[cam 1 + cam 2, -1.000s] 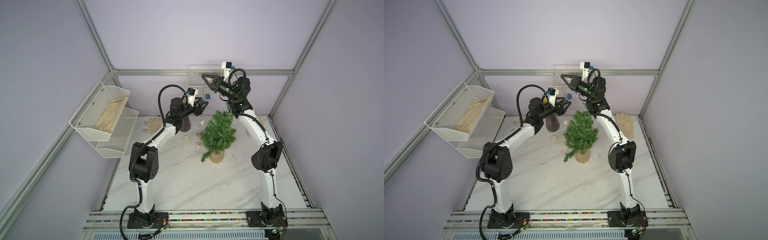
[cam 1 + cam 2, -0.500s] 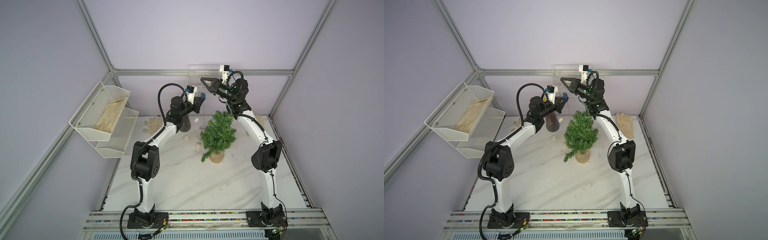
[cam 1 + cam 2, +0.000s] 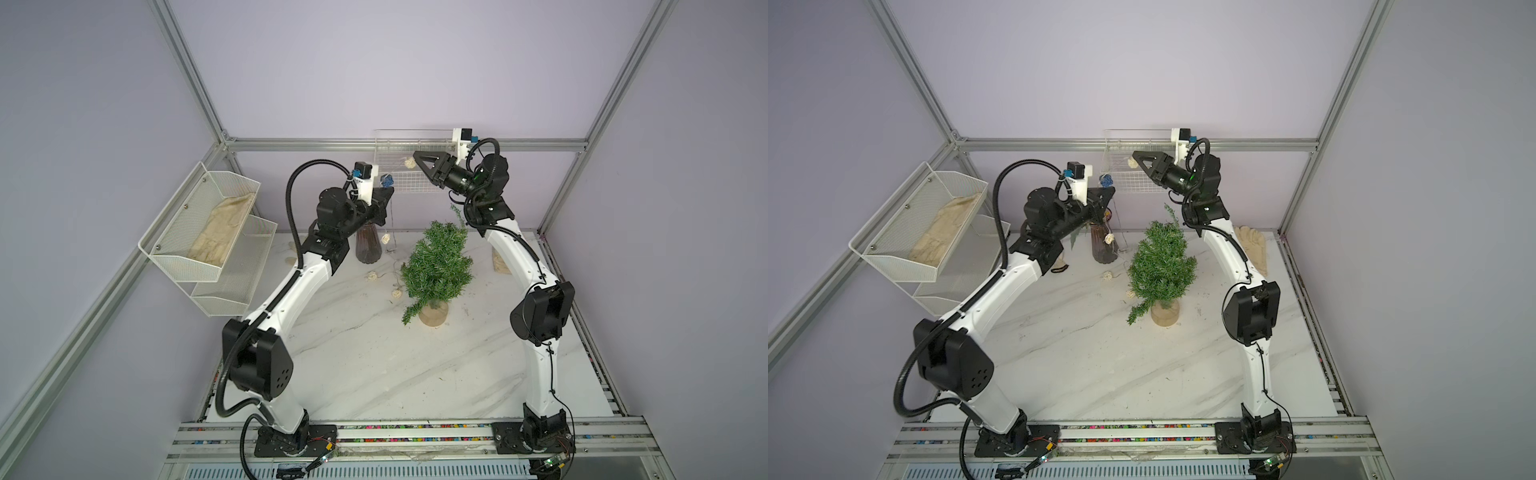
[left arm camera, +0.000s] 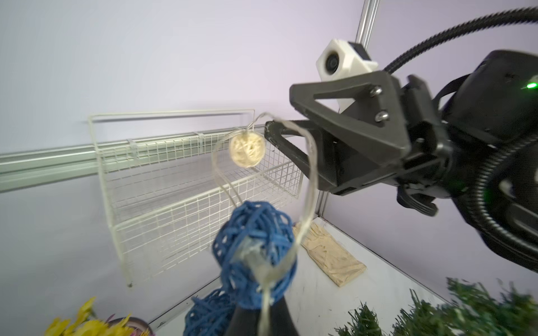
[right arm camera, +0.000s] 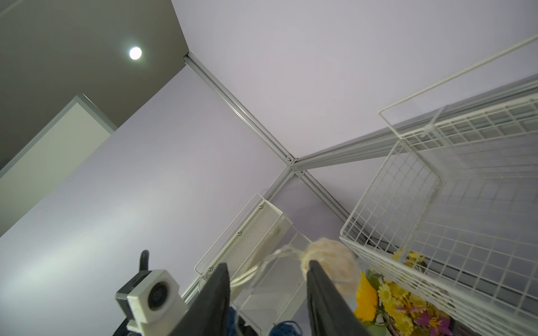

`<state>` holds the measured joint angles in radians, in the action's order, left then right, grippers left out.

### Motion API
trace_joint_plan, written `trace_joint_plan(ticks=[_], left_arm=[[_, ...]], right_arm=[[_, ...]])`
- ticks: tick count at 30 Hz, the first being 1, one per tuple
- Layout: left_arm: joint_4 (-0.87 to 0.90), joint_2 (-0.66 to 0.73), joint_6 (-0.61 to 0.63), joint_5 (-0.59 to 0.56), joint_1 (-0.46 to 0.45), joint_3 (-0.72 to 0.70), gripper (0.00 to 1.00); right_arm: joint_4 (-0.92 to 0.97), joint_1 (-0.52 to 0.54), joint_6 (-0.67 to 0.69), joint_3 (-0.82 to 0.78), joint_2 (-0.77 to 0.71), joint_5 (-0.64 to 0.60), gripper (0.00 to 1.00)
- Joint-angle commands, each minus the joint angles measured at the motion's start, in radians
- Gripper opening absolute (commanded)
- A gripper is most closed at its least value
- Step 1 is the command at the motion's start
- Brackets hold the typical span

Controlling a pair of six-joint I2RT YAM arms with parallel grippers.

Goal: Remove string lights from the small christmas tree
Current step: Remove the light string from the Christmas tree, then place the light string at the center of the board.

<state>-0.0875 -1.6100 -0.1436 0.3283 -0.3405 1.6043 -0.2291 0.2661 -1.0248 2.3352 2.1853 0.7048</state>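
At the back of the table [image 3: 374, 365], in both top views, the left gripper [image 3: 385, 194] and right gripper [image 3: 417, 155] hang close together above the dark vase [image 3: 368, 248]. The string lights [image 3: 386, 180] run between them. The strand drops past the vase to cream balls [image 3: 371, 275] lying on the table just beside the small christmas tree [image 3: 436, 266]. The tree stands upright and looks bare of lights (its far side is hidden).

In the left wrist view, your left fingers [image 4: 243, 323] are pressed together on the silvery wire just below a blue ball [image 4: 256, 253]. The right gripper's fingers are spread, yet the wire loops over the tip of the lower one, with a cream ball [image 4: 247, 148] dangling beside it.

In the right wrist view, the gap between the right fingers [image 5: 214, 296] is plain. The cream ball sits against one finger, near the wire basket [image 5: 436, 203].

Watch that loop. I judge that drawing the right arm away could drag the strand along or hook the ball on the basket grid. Hauling with the left could sweep the trailing wire against the vase or into the needles and tip either one.
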Motion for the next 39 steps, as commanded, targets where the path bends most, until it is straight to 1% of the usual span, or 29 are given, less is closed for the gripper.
trace_joint_plan(ticks=[1, 3, 5, 7, 11, 14, 20, 22, 24, 26, 28, 29, 32, 35, 37, 39], left_arm=[[0.141, 0.12, 0.066, -0.06, 0.009, -0.079, 0.0], [0.231, 0.177, 0.09, -0.078, 0.011, -0.084, 0.0], [0.345, 0.241, 0.11, -0.109, 0.014, -0.062, 0.0], [0.438, 0.277, 0.125, -0.132, 0.018, -0.04, 0.0], [0.596, 0.33, 0.134, -0.158, 0.03, 0.02, 0.01], [0.735, 0.341, 0.154, -0.194, 0.045, 0.098, 0.01], [0.923, 0.384, 0.199, -0.321, 0.079, 0.199, 0.02], [0.99, 0.396, 0.208, -0.384, 0.091, 0.24, 0.02], [1.02, 0.419, 0.22, -0.451, 0.093, 0.25, 0.02], [1.02, 0.451, 0.223, -0.511, 0.096, 0.229, 0.02], [1.038, 0.467, 0.225, -0.54, 0.101, 0.221, 0.02], [1.036, 0.475, 0.223, -0.531, 0.101, 0.207, 0.02], [1.03, 0.487, 0.207, -0.455, 0.102, 0.141, 0.03], [1.025, 0.483, 0.18, -0.415, 0.101, 0.046, 0.03], [0.989, 0.481, 0.148, -0.381, 0.102, -0.045, 0.03], [0.915, 0.482, 0.113, -0.326, 0.102, -0.151, 0.04]], right_arm=[[-0.009, -0.036, 0.0, -0.007, -0.061, 0.0, 0.48], [-0.019, -0.055, -0.004, -0.024, -0.071, -0.001, 0.52], [-0.036, -0.066, -0.008, -0.052, -0.083, -0.005, 0.53], [-0.039, -0.074, -0.002, -0.069, -0.087, -0.008, 0.53], [-0.038, -0.093, 0.017, -0.119, -0.109, -0.024, 0.53], [-0.037, -0.113, 0.054, -0.179, -0.142, -0.048, 0.54], [-0.034, -0.167, 0.089, -0.319, -0.222, -0.089, 0.54], [-0.033, -0.178, 0.095, -0.352, -0.241, -0.091, 0.55], [-0.033, -0.18, 0.101, -0.375, -0.252, -0.092, 0.55], [-0.026, -0.182, 0.106, -0.391, -0.257, -0.096, 0.55], [-0.013, -0.182, 0.11, -0.408, -0.263, -0.098, 0.55], [-0.004, -0.183, 0.112, -0.419, -0.266, -0.097, 0.55], [0.01, -0.183, 0.125, -0.483, -0.289, -0.095, 0.55], [0.032, -0.183, 0.159, -0.566, -0.33, -0.103, 0.55], [0.046, -0.192, 0.187, -0.638, -0.371, -0.119, 0.55], [0.047, -0.206, 0.196, -0.707, -0.41, -0.136, 0.56]])
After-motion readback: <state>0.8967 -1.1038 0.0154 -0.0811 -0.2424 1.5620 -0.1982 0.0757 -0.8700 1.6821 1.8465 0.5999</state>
